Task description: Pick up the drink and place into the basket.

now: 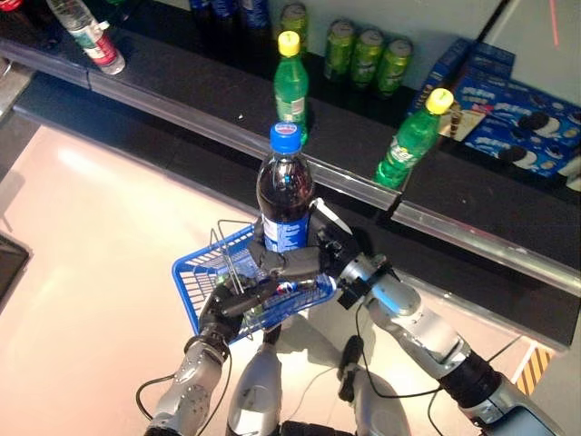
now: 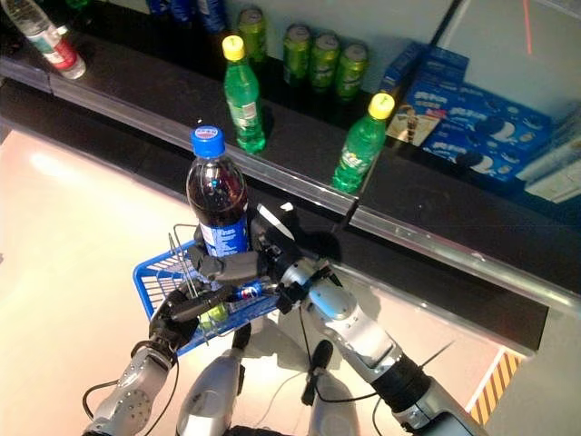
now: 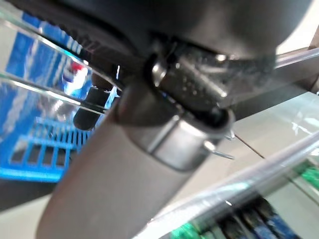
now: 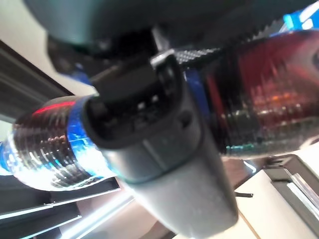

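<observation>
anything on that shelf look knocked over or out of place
No: a clear water bottle stands upright at the shelf's far left end, and the green bottles and cans stand upright. Nothing looks spilled.

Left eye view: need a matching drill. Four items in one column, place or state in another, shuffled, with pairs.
Items:
1. dark cola bottle with blue cap
2. blue wire basket
3. green soda cans
4. clear water bottle with red label

Places or states:
A. standing upright on the shelf, far left
B. gripped upright by the right hand
C. held by the left hand
D. standing in a row at the shelf's back

Pairs: 1-B, 2-C, 3-D, 4-A
</observation>
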You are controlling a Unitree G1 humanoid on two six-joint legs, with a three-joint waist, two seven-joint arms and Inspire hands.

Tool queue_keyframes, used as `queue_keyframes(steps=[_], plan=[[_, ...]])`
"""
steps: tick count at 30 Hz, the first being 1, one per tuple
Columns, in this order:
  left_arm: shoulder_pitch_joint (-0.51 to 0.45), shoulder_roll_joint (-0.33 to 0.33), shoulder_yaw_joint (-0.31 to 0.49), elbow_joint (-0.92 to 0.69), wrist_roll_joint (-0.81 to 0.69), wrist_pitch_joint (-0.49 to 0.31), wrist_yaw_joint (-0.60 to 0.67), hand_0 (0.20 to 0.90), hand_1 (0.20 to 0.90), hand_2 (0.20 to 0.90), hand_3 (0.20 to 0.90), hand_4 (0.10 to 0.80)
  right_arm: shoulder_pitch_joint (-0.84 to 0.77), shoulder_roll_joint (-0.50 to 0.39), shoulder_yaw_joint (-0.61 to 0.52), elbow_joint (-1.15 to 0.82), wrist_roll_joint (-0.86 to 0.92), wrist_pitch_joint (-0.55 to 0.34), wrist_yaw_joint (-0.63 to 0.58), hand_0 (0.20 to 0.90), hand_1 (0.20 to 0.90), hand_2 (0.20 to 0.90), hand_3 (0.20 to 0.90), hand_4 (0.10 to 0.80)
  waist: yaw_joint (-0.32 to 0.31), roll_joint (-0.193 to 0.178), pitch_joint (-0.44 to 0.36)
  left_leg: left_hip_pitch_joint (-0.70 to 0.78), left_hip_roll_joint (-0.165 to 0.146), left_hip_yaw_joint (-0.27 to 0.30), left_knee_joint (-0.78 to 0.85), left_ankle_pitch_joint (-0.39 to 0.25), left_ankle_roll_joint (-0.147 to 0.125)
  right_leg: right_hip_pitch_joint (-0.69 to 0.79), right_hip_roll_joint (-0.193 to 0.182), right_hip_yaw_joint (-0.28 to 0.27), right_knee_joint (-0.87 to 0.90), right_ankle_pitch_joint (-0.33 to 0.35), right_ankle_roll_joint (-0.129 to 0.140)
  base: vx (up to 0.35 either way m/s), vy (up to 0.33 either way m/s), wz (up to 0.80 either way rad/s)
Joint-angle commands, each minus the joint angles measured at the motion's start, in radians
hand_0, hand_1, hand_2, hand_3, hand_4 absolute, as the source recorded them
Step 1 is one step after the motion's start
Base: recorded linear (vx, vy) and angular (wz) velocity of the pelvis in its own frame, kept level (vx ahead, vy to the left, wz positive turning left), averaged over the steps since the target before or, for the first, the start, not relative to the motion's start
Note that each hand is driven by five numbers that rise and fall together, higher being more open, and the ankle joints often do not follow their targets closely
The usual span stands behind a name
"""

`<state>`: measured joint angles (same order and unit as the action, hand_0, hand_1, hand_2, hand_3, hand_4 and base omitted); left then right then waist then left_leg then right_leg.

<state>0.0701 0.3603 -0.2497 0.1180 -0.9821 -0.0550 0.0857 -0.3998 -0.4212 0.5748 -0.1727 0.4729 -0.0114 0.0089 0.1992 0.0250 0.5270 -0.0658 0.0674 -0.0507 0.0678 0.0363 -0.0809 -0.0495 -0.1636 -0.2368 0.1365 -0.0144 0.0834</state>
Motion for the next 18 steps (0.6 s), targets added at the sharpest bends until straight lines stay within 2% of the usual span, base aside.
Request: queue_keyframes(steps=[1,8,18], plan=[[-0.076,0.041,-0.022,-0.403,-0.064,-0.204,-0.279,0.3,0.3,0.3,0.2,0.1,-0.111,0.138,0.05,-0.101,0.006,-0.161,-0.021,0.3,0.3,0.3,0.2,0.1,0.027,0.014,-0.2,-0.02,-0.009,-0.026,0.087,-0.013,0.016,0.075,-0.057,-0.023,0.015,-0.001,-0.006,0.006,-0.012,0.22],[-0.127,0.06,-0.04,-0.525,-0.141,-0.17,-0.489,0.3,0.3,0.3,0.2,0.1,-0.124,0.157,0.085,-0.056,-0.038,-0.15,-0.077,0.3,0.3,0.3,0.2,0.1,0.045,0.011,-0.194,-0.032,-0.023,-0.05,0.103,-0.017,0.017,0.074,-0.062,-0.034,0.02,0.0,-0.003,0.009,-0.008,0.14],[-0.154,0.103,-0.016,-0.579,-0.212,-0.178,-0.643,0.3,0.3,0.3,0.2,0.1,-0.091,0.175,0.118,0.149,-0.077,-0.139,-0.126,0.3,0.3,0.3,0.2,0.1,0.07,0.014,-0.199,-0.039,-0.03,-0.061,0.093,-0.011,0.015,0.075,-0.07,-0.057,0.01,0.005,0.002,0.005,0.003,0.03]])
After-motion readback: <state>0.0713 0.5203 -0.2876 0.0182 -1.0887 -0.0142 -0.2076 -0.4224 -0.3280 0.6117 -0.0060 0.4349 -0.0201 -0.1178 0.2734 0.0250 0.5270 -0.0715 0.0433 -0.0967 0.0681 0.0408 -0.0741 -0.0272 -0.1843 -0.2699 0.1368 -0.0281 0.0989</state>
